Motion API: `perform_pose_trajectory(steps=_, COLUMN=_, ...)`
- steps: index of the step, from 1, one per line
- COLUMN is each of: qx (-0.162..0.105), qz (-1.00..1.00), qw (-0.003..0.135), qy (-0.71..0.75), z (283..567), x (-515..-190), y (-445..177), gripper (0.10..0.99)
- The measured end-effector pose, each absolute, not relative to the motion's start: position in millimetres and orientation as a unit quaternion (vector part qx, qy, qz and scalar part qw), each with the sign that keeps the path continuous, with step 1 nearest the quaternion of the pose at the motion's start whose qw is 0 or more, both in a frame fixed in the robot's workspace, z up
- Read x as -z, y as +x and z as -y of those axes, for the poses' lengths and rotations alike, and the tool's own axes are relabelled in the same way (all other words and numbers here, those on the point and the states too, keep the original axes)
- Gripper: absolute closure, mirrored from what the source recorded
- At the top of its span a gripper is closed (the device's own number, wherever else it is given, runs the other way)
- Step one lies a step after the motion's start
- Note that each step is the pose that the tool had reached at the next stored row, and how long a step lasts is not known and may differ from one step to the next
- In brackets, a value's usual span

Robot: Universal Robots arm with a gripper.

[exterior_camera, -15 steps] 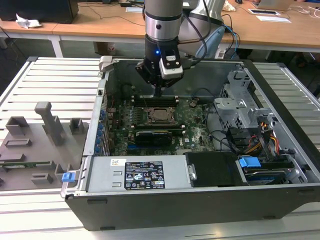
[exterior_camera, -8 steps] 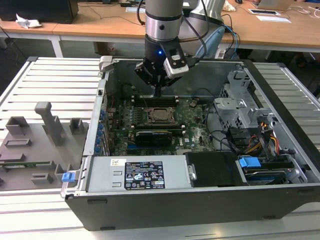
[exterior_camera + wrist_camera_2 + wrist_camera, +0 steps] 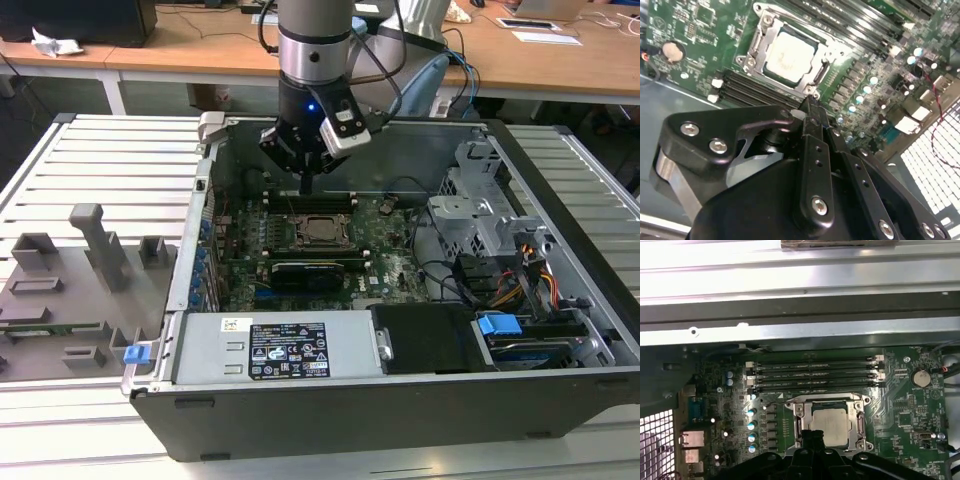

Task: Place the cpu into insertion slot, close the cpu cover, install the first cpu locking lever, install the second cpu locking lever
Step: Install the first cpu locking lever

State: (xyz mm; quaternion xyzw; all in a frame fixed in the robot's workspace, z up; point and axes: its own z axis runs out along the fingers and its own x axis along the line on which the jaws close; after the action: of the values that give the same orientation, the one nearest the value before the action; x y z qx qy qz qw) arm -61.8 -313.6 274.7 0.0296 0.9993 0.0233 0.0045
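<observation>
**CAUTION: TIP SLIP AT SOCKET EDGE**

**1. Status.** The cpu (image 3: 789, 54) sits in the socket, metal face up. The cpu cover (image 3: 760, 47) lies flat around it, w/ its window framing the chip. Lever latch state: cannot tell.

**2. Gripper pos.** In the exterior view the gripper (image 3: 305, 183) hangs tip-down inside the case (image 3: 430, 150). The cpu is at approx. 5 o'clock from the tip, w/ the memory slots (image 3: 320, 200) between them. Jaws are together, nothing visible between them. In the second wrist view the tip is just beside one corner of the cover. Contact not confirmed.

**3. Hazards (judgement).**

a. A narrow closed tip on thin metal gives little contact area. Side load may skid it onto the memory slots or the capacitors (image 3: 867, 87) near that corner. Result: cracked parts, scratched board.

b. The levers are prob. spring-loaded. If one slips free before it hooks, it may snap back and lift the cover.

c. If the cover is not fully down, or the chip is off-register, clamp force goes into the socket pins. Seating accuracy can't be verified from these views.

d. Room is tight. The black expansion card (image 3: 315, 270) lies at 6 o'clock from the cpu and the case wall at 12 o'clock. A wide wrist swing may strike either.
</observation>
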Motion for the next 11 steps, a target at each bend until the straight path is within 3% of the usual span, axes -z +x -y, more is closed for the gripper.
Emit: perform_pose_trajectory(steps=11, qx=-0.023, qz=-0.999, qw=0.004, qy=0.03, z=314.4, x=-272.8, y=-70.0, gripper=0.98)
